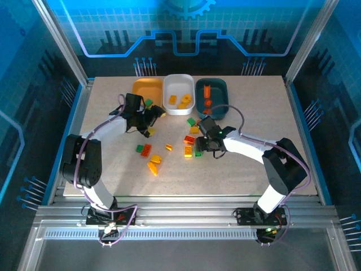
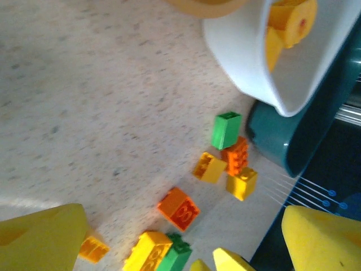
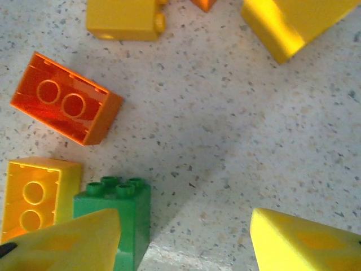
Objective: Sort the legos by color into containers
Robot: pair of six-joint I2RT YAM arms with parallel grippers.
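Looking from above, orange tray [image 1: 148,86], white tray [image 1: 177,110] and teal tray [image 1: 219,90] line the table's [image 1: 254,169] far edge; loose legos [image 1: 188,150] lie between left gripper [image 1: 151,117] and right gripper [image 1: 201,142]. Left wrist: jaws wide, empty; two green bricks [image 2: 227,130]. Right wrist: jaws apart, empty; one green brick [image 3: 123,209] beside a finger [image 3: 67,243]

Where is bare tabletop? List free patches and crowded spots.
Free: the beige speckled tabletop right of the dark teal plastic tray, out to the right edge; also the strip along its near edge. Crowded: the centre, where small green, yellow and orange plastic bricks lie scattered before the white plastic tray.
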